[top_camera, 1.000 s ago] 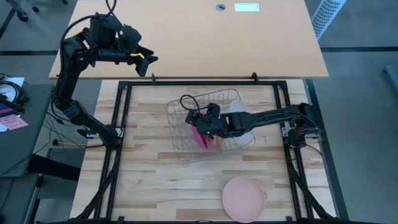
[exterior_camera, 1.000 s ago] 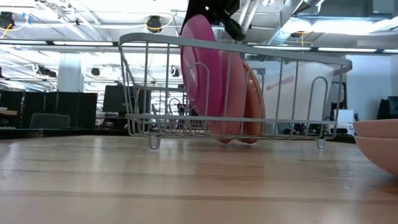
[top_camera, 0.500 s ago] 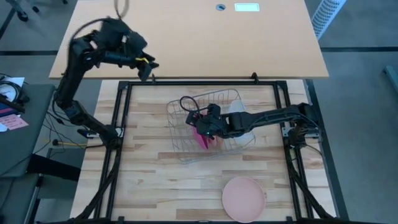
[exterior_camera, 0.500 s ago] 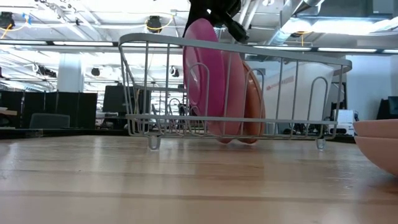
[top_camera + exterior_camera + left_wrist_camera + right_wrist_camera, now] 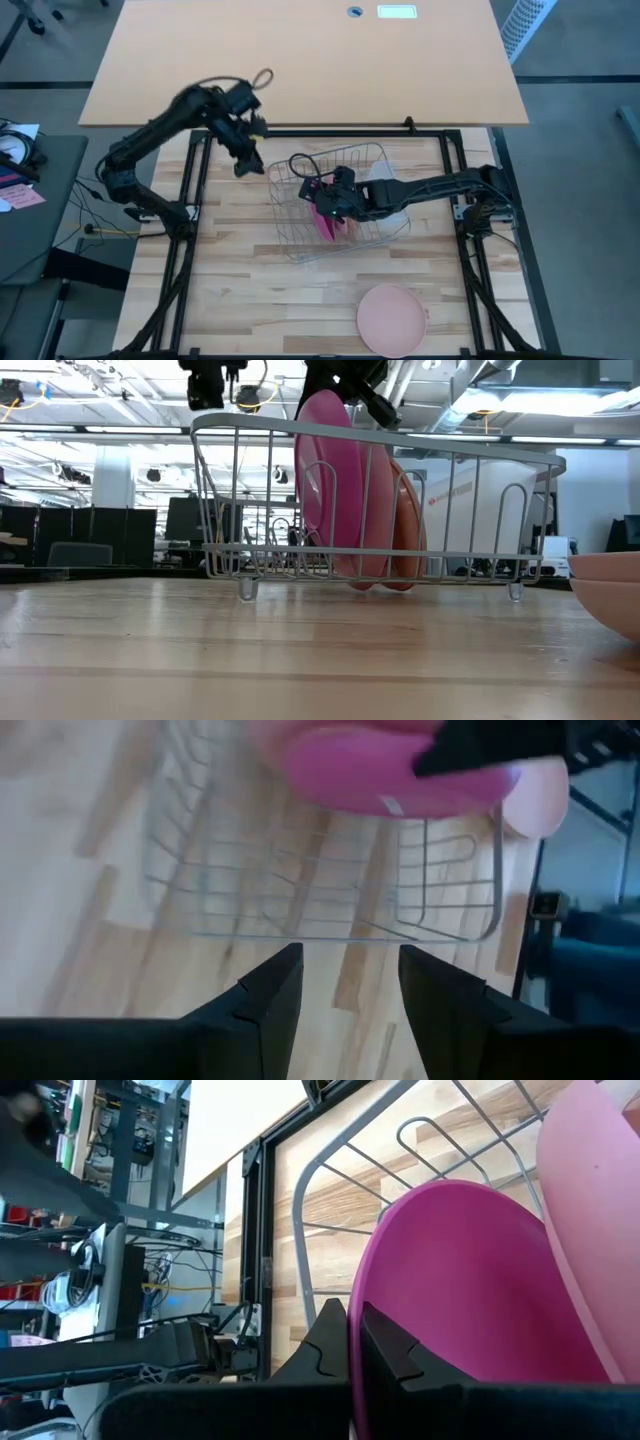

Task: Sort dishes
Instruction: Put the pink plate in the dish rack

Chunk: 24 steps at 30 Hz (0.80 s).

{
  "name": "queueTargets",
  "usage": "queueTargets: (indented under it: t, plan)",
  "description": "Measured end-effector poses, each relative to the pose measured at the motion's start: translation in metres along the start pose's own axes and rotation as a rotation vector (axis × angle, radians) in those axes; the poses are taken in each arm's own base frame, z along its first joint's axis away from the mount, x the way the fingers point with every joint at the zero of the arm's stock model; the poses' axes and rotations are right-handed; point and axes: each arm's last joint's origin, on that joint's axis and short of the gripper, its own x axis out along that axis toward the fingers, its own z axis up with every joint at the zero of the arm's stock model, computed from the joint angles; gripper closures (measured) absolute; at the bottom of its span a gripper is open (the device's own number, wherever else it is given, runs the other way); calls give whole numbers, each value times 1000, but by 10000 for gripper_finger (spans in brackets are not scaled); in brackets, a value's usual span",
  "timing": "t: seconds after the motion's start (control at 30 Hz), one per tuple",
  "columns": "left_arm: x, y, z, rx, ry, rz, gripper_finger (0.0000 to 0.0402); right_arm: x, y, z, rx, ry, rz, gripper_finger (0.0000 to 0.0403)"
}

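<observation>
Right wrist view confirms my right gripper (image 5: 352,1330) is clamped on the rim of the magenta plate (image 5: 470,1280), which stands on edge in the wire rack (image 5: 300,240) beside a pale pink plate (image 5: 590,1210). I should hold it in place in the rack, then open and let go. Plates are smooth, rigid plastic discs. My left gripper (image 5: 243,150) hovers parted near the rack's corner. A salmon plate (image 5: 392,318) lies flat on the desk (image 5: 240,290).

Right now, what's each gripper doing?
Left gripper: open, empty, near the wire rack's left end.
Right gripper: closed on the top edge of the magenta plate standing in the rack.
</observation>
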Motion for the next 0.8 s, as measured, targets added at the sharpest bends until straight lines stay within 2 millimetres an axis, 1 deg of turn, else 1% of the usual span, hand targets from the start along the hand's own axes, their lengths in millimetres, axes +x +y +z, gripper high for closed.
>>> queueTargets:
  t: [0.23, 0.37, 0.57, 0.7, 0.8]
  plan:
    - [54, 1, -8, 36, 106, 1, 240, 5, 2, 7, 34, 11, 11, 399]
    - [76, 0, -14, 49, 141, -8, 240, 8, 3, 12, 46, 17, 11, 399]
    - [101, -1, -19, 59, 146, -16, 240, 14, 3, 19, 20, 58, 4, 399]
    - [113, 0, -23, 71, 148, -16, 240, 15, 3, 21, 19, 64, 3, 399]
    - [118, 0, -25, 77, 155, -2, 240, 16, 3, 22, 20, 68, 1, 399]
